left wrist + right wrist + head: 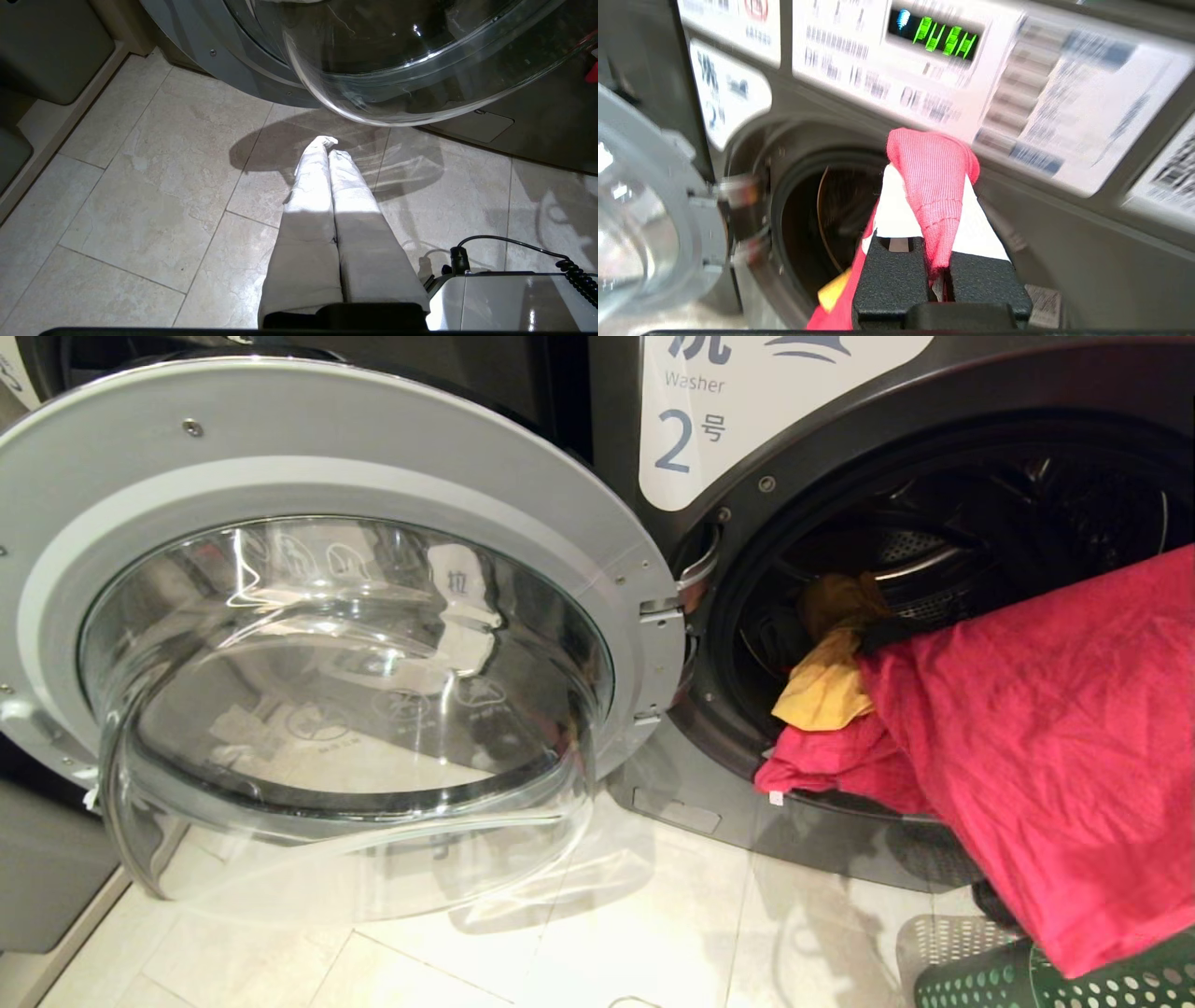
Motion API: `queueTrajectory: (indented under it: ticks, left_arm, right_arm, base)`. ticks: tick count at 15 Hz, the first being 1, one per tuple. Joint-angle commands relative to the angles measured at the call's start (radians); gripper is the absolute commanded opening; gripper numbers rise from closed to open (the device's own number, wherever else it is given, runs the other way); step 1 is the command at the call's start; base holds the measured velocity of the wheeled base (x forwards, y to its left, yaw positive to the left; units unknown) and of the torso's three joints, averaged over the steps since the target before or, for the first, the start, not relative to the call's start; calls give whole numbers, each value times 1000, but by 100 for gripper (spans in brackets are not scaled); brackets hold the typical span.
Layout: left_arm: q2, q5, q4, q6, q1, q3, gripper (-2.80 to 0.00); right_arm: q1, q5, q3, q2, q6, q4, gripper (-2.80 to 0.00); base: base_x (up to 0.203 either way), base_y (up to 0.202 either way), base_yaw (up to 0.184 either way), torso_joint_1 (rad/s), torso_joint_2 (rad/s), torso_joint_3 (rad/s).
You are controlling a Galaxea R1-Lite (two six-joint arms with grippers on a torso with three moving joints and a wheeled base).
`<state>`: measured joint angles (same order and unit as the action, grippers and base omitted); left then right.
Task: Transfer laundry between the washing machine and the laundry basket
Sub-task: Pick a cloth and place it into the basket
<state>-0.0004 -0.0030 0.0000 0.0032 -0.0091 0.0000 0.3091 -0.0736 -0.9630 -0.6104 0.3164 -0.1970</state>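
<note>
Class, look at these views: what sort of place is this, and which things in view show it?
Probably a shared laundry room or laundromat. The front-loading washing machine bears a numbered label "Washer 2", its control panel is covered in printed notices, and a green laundry basket stands on the tiled floor.

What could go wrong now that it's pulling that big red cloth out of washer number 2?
The red cloth still trails into the drum, tangled with the yellow piece, which might be dragged out onto the floor. The right gripper pinches only a small fold, so the cloth may slip free. The green basket sits just at the cloth's lower edge, so a drop might miss it.
</note>
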Motion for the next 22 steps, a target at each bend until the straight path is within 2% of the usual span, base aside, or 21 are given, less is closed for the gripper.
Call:
queueTrajectory:
  ticks: [1, 7, 9, 14, 22]
  left_arm:
    - [0, 0, 0, 0, 0, 0, -280]
    - [0, 0, 0, 0, 0, 0, -280]
    - [0, 0, 0, 0, 0, 0, -280]
    - [0, 0, 0, 0, 0, 0, -280]
    - [0, 0, 0, 0, 0, 0, -280]
  right_arm:
    - [-5, -1, -57, 1, -7, 21, -280]
    - [-12, -19, -193, 34, 2, 202, -280]
    - [-14, -51, -220, 40, 12, 226, -280]
    - [-57, -50, -351, 11, 26, 326, -280]
    - [-58, -51, -618, -134, 58, 336, -280]
  base:
    - [0, 0, 0, 0, 0, 0]
    - [0, 0, 0, 0, 0, 0]
    - [0, 0, 0, 0, 0, 0]
    - [0, 0, 0, 0, 0, 0]
    - [0, 0, 0, 0, 0, 0]
